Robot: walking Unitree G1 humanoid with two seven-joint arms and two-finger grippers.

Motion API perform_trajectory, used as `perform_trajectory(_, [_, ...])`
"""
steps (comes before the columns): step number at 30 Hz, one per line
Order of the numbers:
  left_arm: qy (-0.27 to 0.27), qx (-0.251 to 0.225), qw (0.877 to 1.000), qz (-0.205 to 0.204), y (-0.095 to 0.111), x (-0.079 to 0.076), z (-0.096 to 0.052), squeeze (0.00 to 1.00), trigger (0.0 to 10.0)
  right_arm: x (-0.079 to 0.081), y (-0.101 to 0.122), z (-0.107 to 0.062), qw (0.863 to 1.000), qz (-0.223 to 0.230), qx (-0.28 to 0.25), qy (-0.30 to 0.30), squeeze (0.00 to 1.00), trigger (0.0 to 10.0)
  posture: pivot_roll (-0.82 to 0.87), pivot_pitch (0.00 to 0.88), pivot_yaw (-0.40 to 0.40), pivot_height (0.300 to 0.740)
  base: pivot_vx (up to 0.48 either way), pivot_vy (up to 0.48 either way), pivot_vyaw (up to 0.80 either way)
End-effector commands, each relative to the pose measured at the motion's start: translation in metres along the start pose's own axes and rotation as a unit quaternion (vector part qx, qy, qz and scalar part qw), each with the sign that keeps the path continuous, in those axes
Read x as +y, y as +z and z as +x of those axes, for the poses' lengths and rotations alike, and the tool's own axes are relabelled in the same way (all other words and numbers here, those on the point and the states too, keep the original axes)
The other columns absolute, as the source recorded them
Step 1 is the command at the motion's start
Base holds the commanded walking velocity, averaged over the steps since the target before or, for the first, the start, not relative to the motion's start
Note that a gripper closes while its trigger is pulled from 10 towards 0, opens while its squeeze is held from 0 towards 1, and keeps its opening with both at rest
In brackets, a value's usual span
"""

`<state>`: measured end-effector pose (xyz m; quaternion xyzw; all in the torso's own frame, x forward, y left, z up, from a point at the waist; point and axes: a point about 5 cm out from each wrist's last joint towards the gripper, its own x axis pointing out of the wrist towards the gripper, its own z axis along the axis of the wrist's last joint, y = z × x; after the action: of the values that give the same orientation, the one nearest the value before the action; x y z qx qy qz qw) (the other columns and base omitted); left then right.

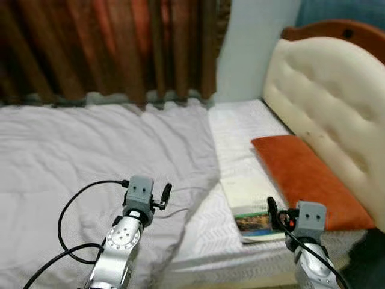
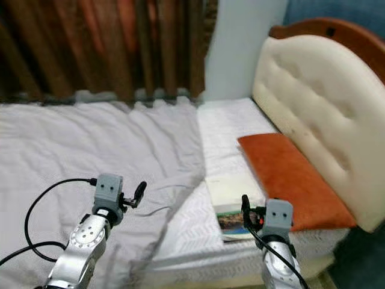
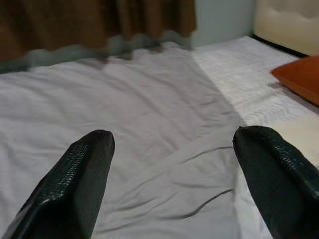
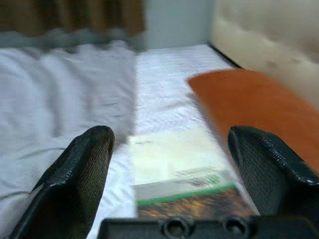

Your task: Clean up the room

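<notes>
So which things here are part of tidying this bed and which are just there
For the job: flat cream book with a green and brown cover end; rumpled pale grey blanket; open right gripper aimed at the book.

Just there: orange rectangular pillow; cream tufted headboard; brown curtain.

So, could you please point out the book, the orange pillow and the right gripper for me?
book (image 1: 245,191), left eye view, pale cover.
orange pillow (image 1: 304,174), left eye view, middle of its top.
right gripper (image 4: 174,164), right wrist view, midway between its fingertips.
</notes>
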<state>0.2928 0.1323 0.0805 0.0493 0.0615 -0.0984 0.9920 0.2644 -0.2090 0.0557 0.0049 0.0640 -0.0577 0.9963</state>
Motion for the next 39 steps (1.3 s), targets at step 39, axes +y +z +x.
perform_trajectory(39, [0.011,-0.006,0.999,0.050,-0.001,0.003,0.002,0.00,10.0,0.017,-0.007,0.002,0.998,0.005,0.023,0.066,0.00,10.0,0.02,0.000,-0.056,0.740,0.066,0.258,0.19])
